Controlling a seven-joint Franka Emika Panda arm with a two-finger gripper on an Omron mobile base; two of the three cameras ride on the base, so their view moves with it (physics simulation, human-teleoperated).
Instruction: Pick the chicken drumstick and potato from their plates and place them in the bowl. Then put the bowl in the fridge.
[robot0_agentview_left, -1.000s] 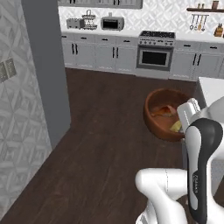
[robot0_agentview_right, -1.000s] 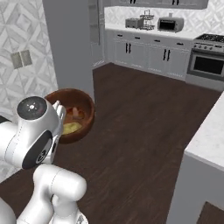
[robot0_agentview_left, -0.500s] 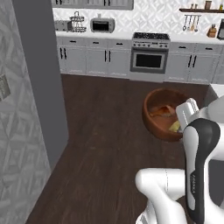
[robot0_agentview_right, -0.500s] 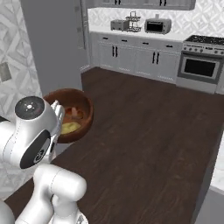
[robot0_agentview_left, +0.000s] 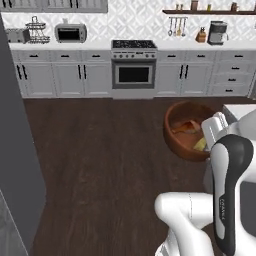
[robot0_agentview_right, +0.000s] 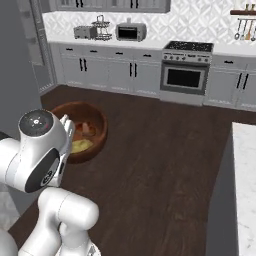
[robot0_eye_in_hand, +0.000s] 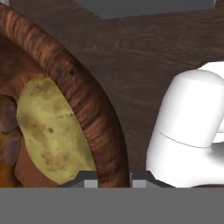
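Above the dark wood floor, the bowl (robot0_agentview_left: 186, 131) hangs at the end of the arm, its reddish-brown rim passing straight between the two finger tips of the gripper (robot0_eye_in_hand: 109, 179), whose jaws are clamped on that rim. Just inside the wall, close to the fingers, lies the potato (robot0_eye_in_hand: 50, 129); the chicken drumstick (robot0_agentview_left: 184, 127) rests deeper in the bowl, beside it. Behind stand white cabinets and the oven (robot0_agentview_right: 186, 76).
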